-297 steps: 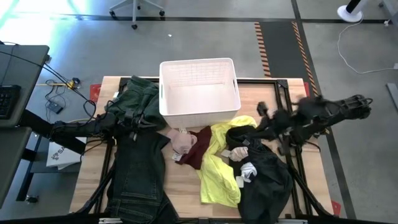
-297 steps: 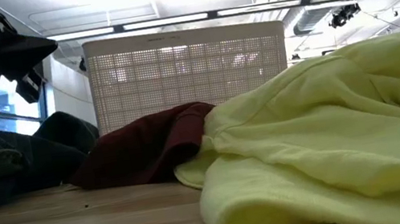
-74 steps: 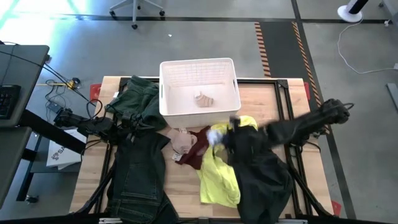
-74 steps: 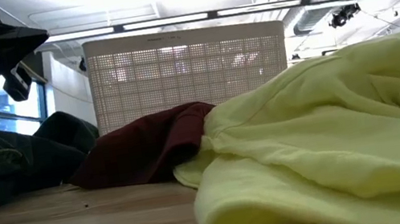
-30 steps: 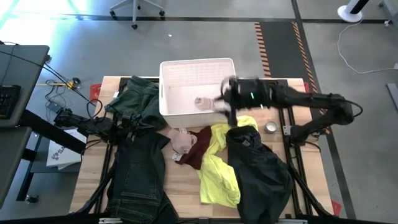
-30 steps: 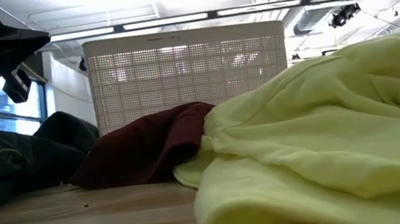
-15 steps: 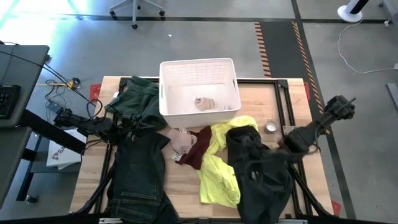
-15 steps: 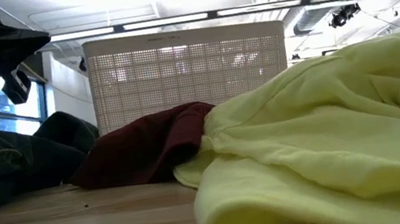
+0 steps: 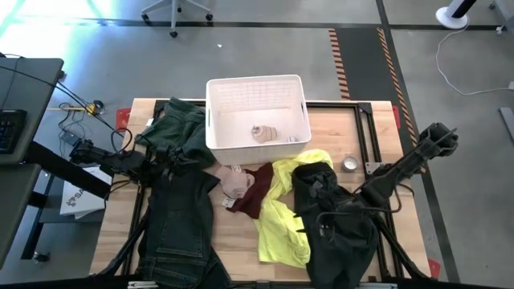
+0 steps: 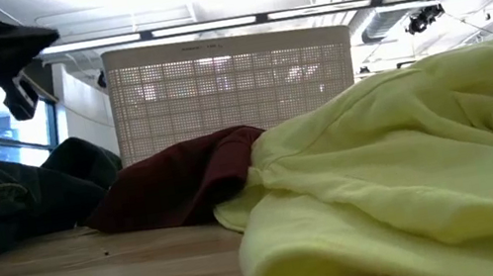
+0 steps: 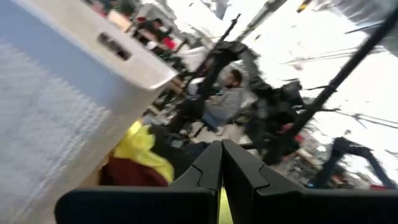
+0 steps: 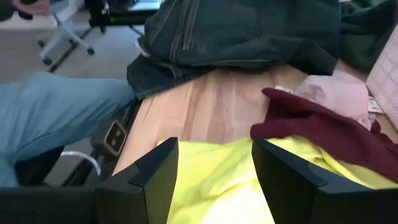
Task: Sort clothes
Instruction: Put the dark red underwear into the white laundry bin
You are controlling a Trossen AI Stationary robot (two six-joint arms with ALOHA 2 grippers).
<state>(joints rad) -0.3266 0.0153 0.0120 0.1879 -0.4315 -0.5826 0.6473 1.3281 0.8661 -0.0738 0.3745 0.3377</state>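
Observation:
Dark jeans (image 9: 177, 233) lie at the near left, with a dark green garment (image 9: 173, 128) behind them. A black garment (image 9: 353, 253) lies at the near right, and a yellow shirt (image 9: 281, 229) rests beside it. A maroon piece (image 9: 255, 199) and a beige-pink piece (image 9: 235, 183) lie at the centre. Another beige piece (image 9: 263, 132) lies inside the white basket (image 9: 257, 79). My right gripper (image 12: 214, 180) is open above the black garment's left part, near the yellow shirt (image 12: 211, 193). My left gripper (image 11: 221, 168) is shut and hovers above the jeans' far end, left of the basket.
A small round tin (image 9: 349, 164) sits on the table right of the yellow shirt. Bare wood (image 9: 241, 241) shows between the jeans and the shirt. A person's blue trouser leg (image 12: 50, 118) shows beyond the table's near edge. People sit in the room behind (image 11: 227, 102).
My right gripper has swung from above the basket's right side toward the table's near edge, and it now hangs over the black garment. A beige piece has gone from the black garment into the basket.

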